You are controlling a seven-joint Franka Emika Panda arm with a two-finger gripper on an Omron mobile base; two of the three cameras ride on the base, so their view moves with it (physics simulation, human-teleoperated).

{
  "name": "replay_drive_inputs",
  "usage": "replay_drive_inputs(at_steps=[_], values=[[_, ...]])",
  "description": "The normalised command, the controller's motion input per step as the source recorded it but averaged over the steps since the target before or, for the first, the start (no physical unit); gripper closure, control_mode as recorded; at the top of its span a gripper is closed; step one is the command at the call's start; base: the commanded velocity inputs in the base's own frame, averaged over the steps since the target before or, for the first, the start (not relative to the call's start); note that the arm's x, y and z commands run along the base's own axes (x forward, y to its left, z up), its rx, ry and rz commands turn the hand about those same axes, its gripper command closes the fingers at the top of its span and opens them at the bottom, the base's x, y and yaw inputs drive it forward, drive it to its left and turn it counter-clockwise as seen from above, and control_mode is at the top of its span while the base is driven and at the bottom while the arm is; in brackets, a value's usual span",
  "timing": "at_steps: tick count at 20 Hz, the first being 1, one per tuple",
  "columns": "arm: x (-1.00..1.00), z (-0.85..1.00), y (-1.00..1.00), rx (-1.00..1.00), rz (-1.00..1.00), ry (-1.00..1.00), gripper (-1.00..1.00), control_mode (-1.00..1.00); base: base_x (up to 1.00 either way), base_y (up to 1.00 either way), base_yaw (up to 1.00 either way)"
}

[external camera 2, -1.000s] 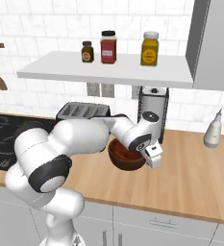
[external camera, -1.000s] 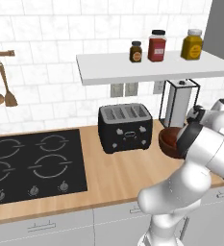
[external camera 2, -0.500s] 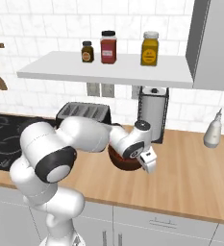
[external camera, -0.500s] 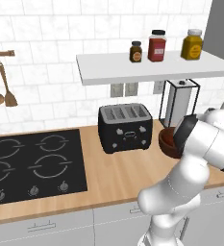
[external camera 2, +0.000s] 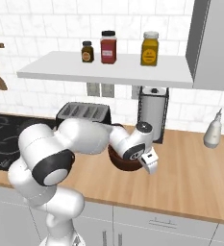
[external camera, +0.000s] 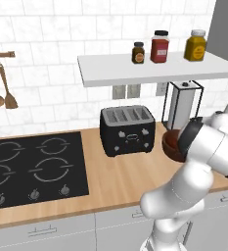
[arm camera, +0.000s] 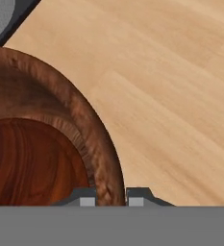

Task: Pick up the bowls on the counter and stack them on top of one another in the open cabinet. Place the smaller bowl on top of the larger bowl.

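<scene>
The larger bowl (arm camera: 36, 144), deep and dark reddish-brown with a thick rim, rests on the light wooden counter (arm camera: 180, 96) just right of the toaster. My gripper (arm camera: 111, 198) is shut on its rim, one fingertip inside the wall and one outside. From the right base view the hand (external camera 2: 141, 162) leans over the right edge of the bowl (external camera 2: 123, 163). In the left base view my forearm covers most of the bowl (external camera: 170, 143). Above it hangs the open cabinet (external camera 2: 108, 71), a white shelf board. The smaller bowl is out of view.
Three jars (external camera 2: 108, 47) stand on the shelf. A black toaster (external camera: 126, 130) sits left of the bowl, and a paper towel holder (external camera 2: 153, 113) stands behind it. The black cooktop (external camera: 32, 166) lies far left. A soap bottle (external camera 2: 213, 129) stands far right.
The jaws have closed onto the larger bowl's rim; they stood open in the earlier frames. The hand has settled lower at the bowl's right edge.
</scene>
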Motion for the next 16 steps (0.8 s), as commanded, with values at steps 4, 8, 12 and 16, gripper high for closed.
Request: replay_drive_inputs(at_steps=[4,8,12,16], values=[[-0.59,0.61,0.0,0.0,0.0,-0.17,1.0,-1.0,0.0,0.0,0.0],[-0.95,0.75,0.12,0.0,0.0,-0.14,1.0,-1.0,0.0,0.0,0.0],[-0.89,1.0,0.38,0.0,0.02,-0.13,1.0,-1.0,0.0,0.0,0.0],[-0.42,1.0,0.8,0.0,0.0,-0.12,1.0,-1.0,0.0,0.0,0.0]])
